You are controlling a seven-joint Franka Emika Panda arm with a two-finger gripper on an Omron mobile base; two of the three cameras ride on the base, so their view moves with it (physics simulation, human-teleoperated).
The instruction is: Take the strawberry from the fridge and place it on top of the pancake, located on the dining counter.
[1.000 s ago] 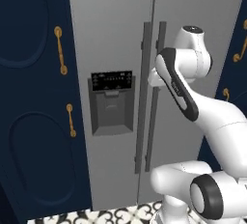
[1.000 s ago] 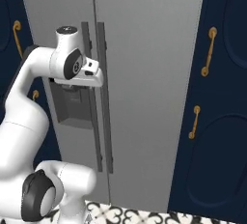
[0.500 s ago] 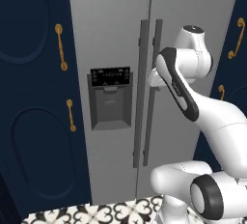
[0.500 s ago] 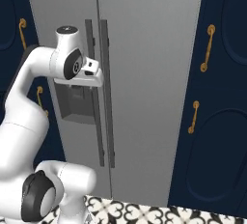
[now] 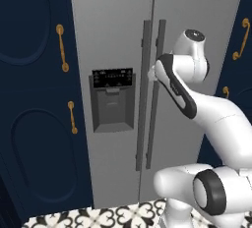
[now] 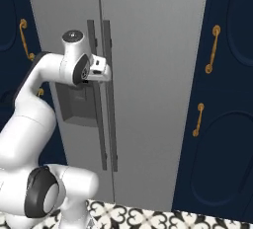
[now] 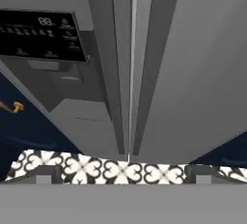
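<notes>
While wide open, end effector [image 7: 123, 174] holds nothing.

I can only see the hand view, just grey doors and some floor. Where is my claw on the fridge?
Observer: The claw hovers in front of the two dark handles, near their upper part, level with the top of the dispenser.
Operator: What's next to the fridge on the right?
Observer: A navy cabinet with two gold handles, one above the other.
Operator: Are the doors shut up high too?
Observer: Yes, both doors of the fridge are shut along the whole seam.
</notes>
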